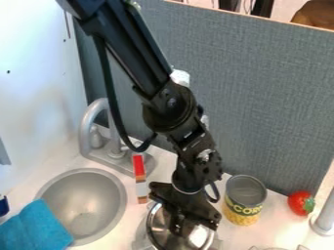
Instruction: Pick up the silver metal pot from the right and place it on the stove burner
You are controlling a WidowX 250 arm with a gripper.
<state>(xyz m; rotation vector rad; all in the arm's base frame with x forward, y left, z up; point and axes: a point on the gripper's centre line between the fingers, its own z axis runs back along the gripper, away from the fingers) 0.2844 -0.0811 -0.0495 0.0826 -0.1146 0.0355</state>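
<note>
A: Gripper where?
B: Black two-finger gripper [191, 226], low and centre, right over the round shiny silver metal pot [199, 238], covering the 12 o'clock part of it. Contact? Can't tell.
A: Jaws?
B: Can't tell if wide or narrow, or whether they have the rim.
A: Inside the pot?
B: Bright curved metal with reflections. Rest is behind the gripper, contents unclear.
A: What's under it?
B: Light grey base [141, 240], edges poking out both sides.
A: Other containers? 12 is the top edge.
B: Round grey sink basin [98, 200], 10 o'clock from the pot. Smooth grey inside. Folded bright blue cloth [39, 229] laps its rim at 8 o'clock. Curved grey faucet [85, 127] stands past the basin's 12 o'clock side.
A: And the can?
B: Yellow-and-green cylindrical tin can [241, 210], upright, 2 o'clock from the pot, just beside the gripper. Round grey top, recessed; can't tell sealed or open.
A: Small stuff?
B: Narrow red, grey and brown block-like piece [139, 168] at 11 o'clock from the pot, between basin and arm. Red toy strawberry with green leaves [298, 202], 3 o'clock from the can, apart from it, on the white counter [271, 233].
</note>
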